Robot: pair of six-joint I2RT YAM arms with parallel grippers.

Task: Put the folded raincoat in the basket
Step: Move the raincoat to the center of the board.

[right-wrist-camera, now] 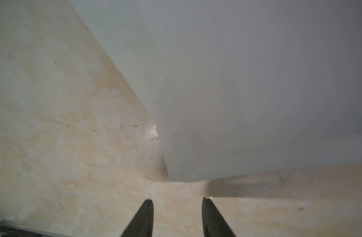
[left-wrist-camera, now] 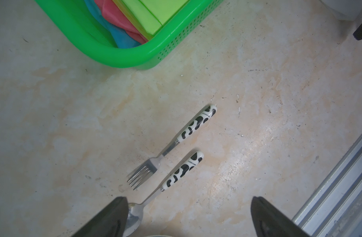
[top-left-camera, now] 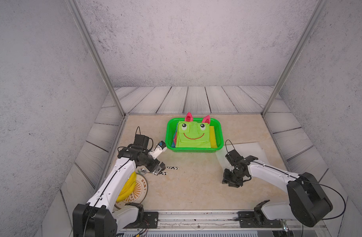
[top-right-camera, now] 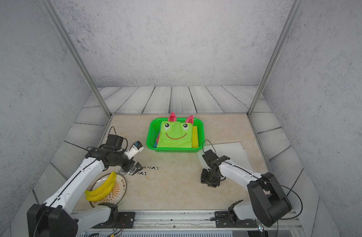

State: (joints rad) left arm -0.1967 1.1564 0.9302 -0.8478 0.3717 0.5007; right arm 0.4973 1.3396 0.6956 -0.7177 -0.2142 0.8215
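Note:
The lime-green frog-faced folded raincoat (top-left-camera: 193, 136) (top-right-camera: 176, 135) lies inside the bright green basket (top-left-camera: 169, 133) (top-right-camera: 150, 135) at the back middle of the table. The left wrist view shows a basket (left-wrist-camera: 106, 53) corner with the raincoat (left-wrist-camera: 153, 14) in it. My left gripper (top-left-camera: 160, 170) (left-wrist-camera: 189, 199) hovers well above the table, in front and left of the basket, open wide and holding nothing. My right gripper (top-left-camera: 230, 182) (right-wrist-camera: 176, 199) points down at the table in front and right of the basket. Its jaws stand partly open with only bare table between them.
A fork (left-wrist-camera: 169, 147) and a spoon (left-wrist-camera: 176, 174) with cow-patterned handles lie under my left gripper, the spoon bowl beside one finger. A plate (top-right-camera: 120, 188) with bananas (top-right-camera: 102, 188) sits front left. A white sheet (top-left-camera: 243, 151) (right-wrist-camera: 237, 82) lies right of the basket.

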